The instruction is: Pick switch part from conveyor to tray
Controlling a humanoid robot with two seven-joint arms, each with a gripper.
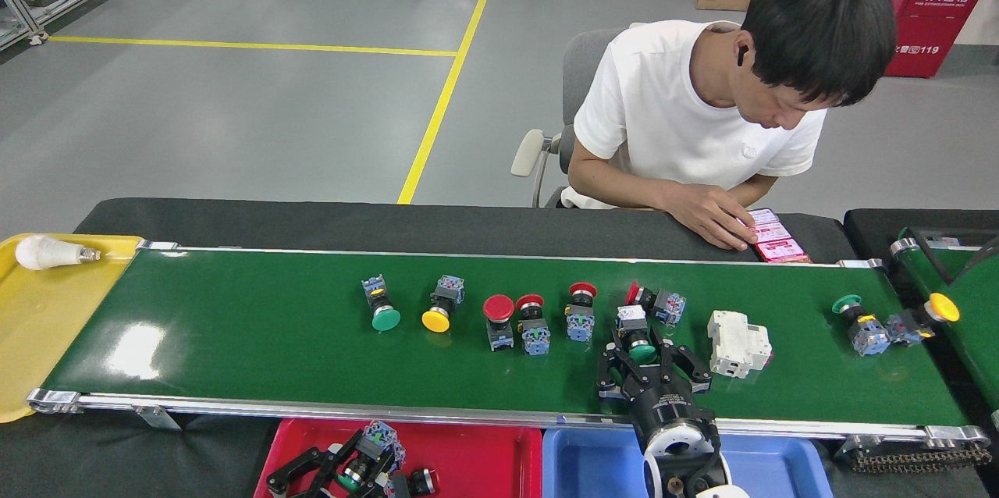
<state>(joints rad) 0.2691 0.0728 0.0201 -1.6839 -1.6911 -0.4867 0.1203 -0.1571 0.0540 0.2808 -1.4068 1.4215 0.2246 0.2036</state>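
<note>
Head view. Readable writing was scarce: a red cabinet (pixel 942 14) at the far right carried white Chinese characters and the number 119; a pink-screened phone (pixel 773 242) lay under the hand of a seated person (pixel 702 123) in a white T-shirt, its text too small to read.

The conveyor (pixel 234 326) was a long glossy green belt with silver edge rails and end rollers. On it lay a row of switch parts, each a blue-grey block with a black barrel and a round mushroom cap: a green-capped switch (pixel 380 304), a yellow-capped switch (pixel 441 303), several red-capped ones (pixel 499 318), and a boxy white breaker (pixel 737 343) to the right.

The right gripper (pixel 641 353), black and ribbed, stood over the near half of the belt with its fingers spread around a green-capped switch part (pixel 634 332); whether they gripped it could not be told.

The tray (pixel 484 455), shallow red plastic with a raised rim, sat at the near edge beside a blue tray (pixel 593 459). The left gripper (pixel 351 474) hung over it, its fingers around a switch part (pixel 373 447); whether it was clamped could not be told. A yellow tray (pixel 31 326) at far left bore a white bulb (pixel 47 252).
</note>
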